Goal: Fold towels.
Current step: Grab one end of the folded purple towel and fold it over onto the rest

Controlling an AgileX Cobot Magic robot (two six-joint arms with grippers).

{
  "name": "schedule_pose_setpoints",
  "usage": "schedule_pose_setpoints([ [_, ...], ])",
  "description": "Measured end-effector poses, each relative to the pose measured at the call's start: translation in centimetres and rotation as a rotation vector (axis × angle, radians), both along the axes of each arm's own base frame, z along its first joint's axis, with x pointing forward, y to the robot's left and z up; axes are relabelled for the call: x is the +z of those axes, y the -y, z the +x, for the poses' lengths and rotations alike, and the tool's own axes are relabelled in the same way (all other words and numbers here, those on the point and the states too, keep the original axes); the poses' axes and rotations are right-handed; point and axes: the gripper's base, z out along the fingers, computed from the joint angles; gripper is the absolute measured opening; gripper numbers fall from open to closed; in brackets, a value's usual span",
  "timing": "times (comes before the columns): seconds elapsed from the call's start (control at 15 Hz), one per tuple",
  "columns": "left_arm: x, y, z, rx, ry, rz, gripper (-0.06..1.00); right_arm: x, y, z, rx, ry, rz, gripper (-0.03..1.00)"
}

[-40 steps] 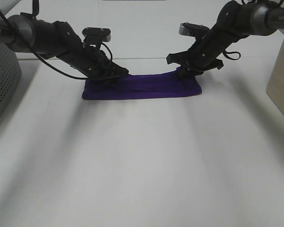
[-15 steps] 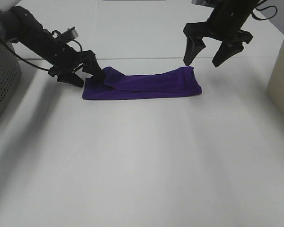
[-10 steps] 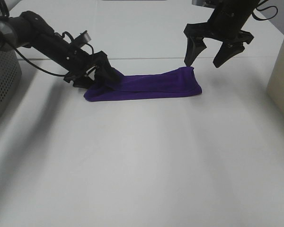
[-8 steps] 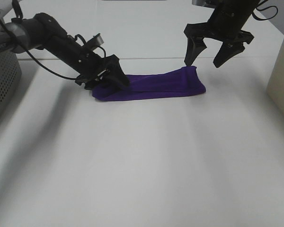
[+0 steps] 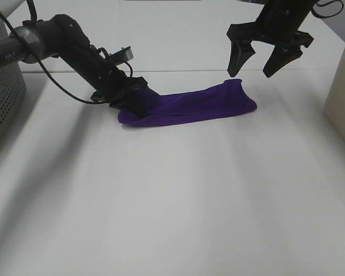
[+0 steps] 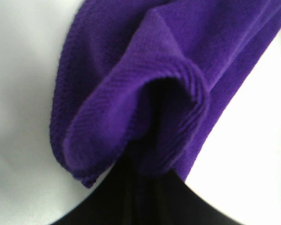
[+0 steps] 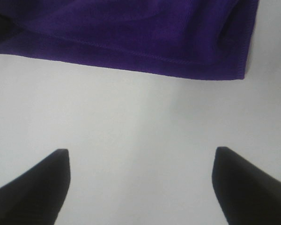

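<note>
Lying as a long strip in the frame's upper middle, the deep purple microfibre towel (image 5: 195,105) looks light and limp; the left gripper (image 5: 133,102) clamps its bunched left end, a sound hold, while the right gripper (image 5: 251,73) hangs open above.

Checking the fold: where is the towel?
High view: the towel lies far-middle on the table, left end pinched by the left gripper.
</note>
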Motion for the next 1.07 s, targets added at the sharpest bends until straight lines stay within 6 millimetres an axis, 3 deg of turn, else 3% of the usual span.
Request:
schedule_pose_setpoints([
  [0.2,4.6,2.2,0.5,-0.027,0.120,-0.097,0.03,3.4,0.3,-1.0,0.001,0.073,0.010,0.80],
  [0.27,5.8,3.6,0.2,-0.046,0.146,-0.137,0.03,4.5,0.3,-1.4,0.001,0.097,0.015,0.80],
  [0.33,7.0,6.7,-0.6,-0.075,0.185,-0.193,0.03,6.9,0.5,-2.3,0.001,0.150,0.026,0.80],
  [0.67,7.6,13.3,-1.7,-0.014,0.362,-0.270,0.04,11.9,1.0,-4.7,0.001,0.261,0.050,0.80],
  [0.8,6.8,15.4,-2.2,0.009,0.391,-0.299,0.06,13.3,1.2,-5.6,0.000,0.297,0.057,0.80],
  [1.07,4.2,16.4,-1.5,0.143,0.392,-0.368,0.11,14.2,1.3,-6.1,0.001,0.317,0.061,0.80],
])
